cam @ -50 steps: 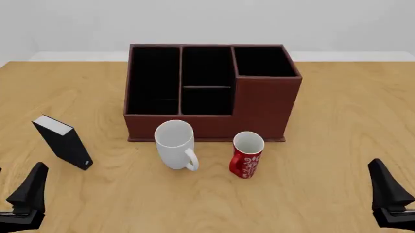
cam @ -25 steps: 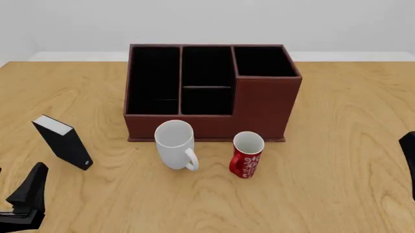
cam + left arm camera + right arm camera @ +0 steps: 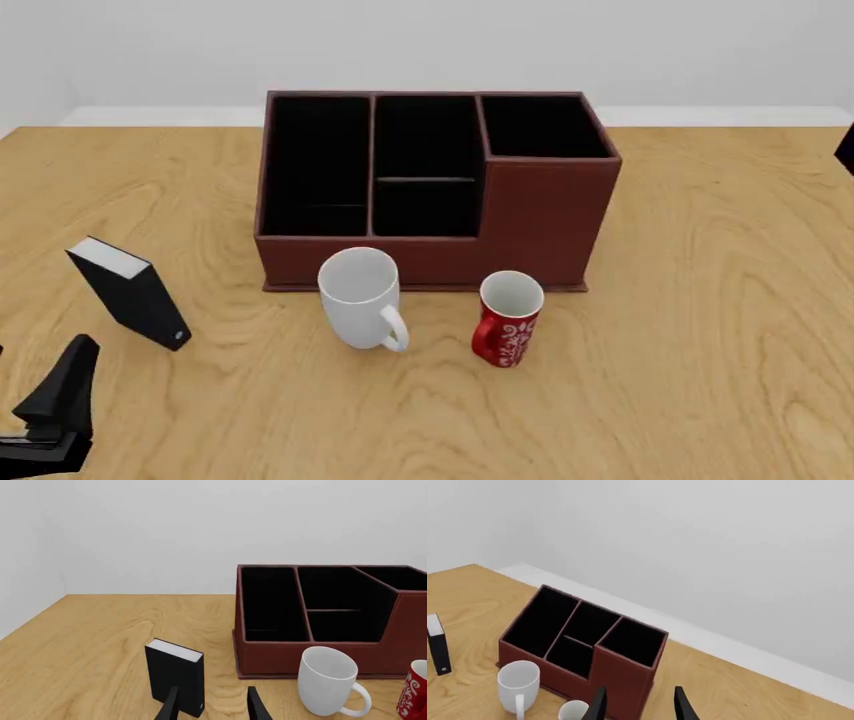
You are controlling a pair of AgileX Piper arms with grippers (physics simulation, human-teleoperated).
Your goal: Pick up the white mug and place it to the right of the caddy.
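No readable text or brand marks on anything; the only decoration is a white floral pattern on the red mug (image 3: 509, 322).

White mug (image 3: 360, 297): plain glossy ceramic, tapered cylinder, loop handle pointing toward the camera side in the front view. It is standing upright on the wooden table (image 3: 694, 330), just in front of the caddy (image 3: 434, 190), near its left-centre front wall, apart from it. The red mug is standing to its right, near but not touching.

Caddy: dark reddish-brown rectangular box, matte, black-lined compartments. Two long bays on the left and middle, the middle one split by a divider, plus a taller square section at the right rear.

Small black box (image 3: 130, 292) with a white top is standing upright, well left of the mugs. Table is showing light wood grain.

Left gripper (image 3: 212, 706): two thin black fingers are sitting apart with a clear gap, holding nothing, pointed at the black box. In the front view it is sitting low at the near left corner.

Right gripper (image 3: 636, 703): fingers likewise spread, empty, looking down on the caddy and both mugs from high up. Only a dark sliver of it is showing at the right edge of the front view.
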